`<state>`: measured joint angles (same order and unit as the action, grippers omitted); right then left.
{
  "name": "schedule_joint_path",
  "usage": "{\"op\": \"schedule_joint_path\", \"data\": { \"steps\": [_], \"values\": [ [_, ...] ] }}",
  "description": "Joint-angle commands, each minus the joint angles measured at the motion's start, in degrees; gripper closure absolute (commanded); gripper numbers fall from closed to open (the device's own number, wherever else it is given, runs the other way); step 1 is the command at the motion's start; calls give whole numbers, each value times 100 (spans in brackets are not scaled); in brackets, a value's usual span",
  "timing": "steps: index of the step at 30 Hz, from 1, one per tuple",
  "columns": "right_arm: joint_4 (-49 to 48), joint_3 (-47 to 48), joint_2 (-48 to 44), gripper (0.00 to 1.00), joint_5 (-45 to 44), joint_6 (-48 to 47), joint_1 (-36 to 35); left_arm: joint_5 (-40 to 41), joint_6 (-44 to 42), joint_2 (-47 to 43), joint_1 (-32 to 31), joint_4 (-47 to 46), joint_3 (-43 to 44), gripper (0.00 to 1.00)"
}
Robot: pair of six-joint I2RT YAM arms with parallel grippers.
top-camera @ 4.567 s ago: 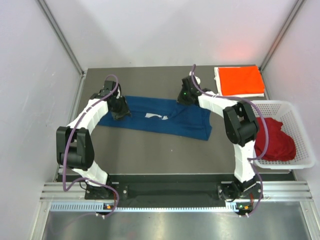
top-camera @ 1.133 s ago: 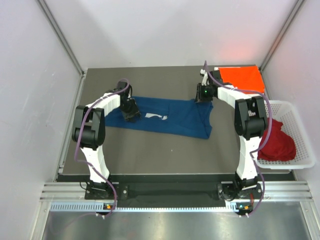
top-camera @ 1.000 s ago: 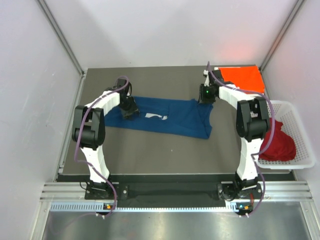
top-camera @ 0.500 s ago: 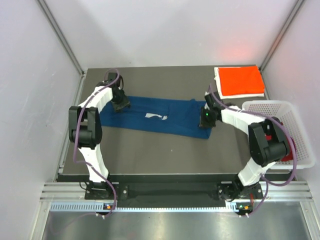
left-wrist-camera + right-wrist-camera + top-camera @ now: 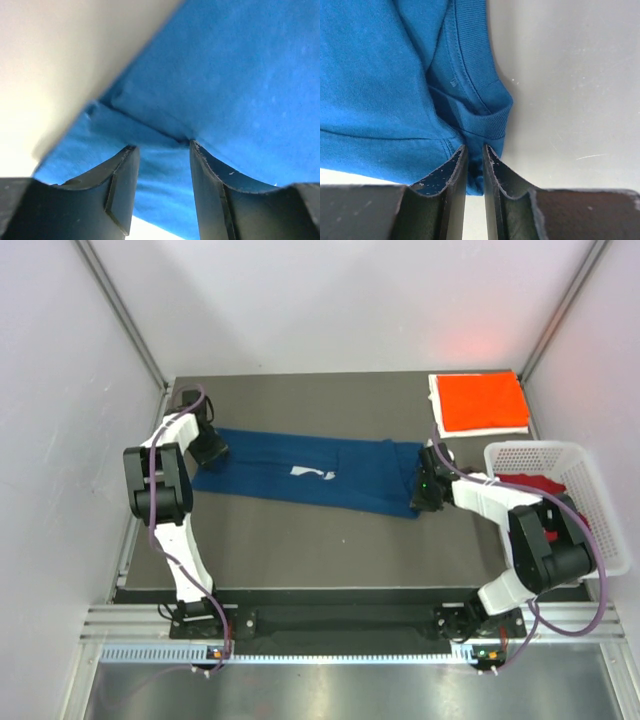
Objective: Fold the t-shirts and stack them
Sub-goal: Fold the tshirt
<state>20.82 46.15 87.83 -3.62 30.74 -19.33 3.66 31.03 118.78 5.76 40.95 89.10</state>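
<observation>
Obs: navy t-shirt (image 5: 300, 465) lies stretched across the middle of the surface (image 5: 300, 550). Right hand (image 5: 474, 150) pinches its right-end edge. Left hand (image 5: 162, 147) straddles a left-end fold, grip unclear. Risk: the shallow right pinch slips on lifting, skewing the fold.

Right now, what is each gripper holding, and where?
Right gripper pinches the blue shirt beside its ribbed collar. Left gripper straddles a fold at the other end; a firm grip cannot be told.
</observation>
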Motion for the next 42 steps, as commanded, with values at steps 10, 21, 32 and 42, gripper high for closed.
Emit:
{"op": "schedule_joint_path", "data": {
  "steps": [10,21,32,42],
  "values": [
    [89,-405,-468,81,-1000,64,52,679,96,269,101,115,538,50],
    [370,-195,-828,79,-905,116,44,-340,-158,313,593,309,1417,49],
    [-367,878,-197,67,-87,450,-97,-112,-834,1147,610,431,1962,47],
    [-842,1204,761,66,-7,810,-422,-155,-1020,1639,707,282,2155,56]
  ]
}}
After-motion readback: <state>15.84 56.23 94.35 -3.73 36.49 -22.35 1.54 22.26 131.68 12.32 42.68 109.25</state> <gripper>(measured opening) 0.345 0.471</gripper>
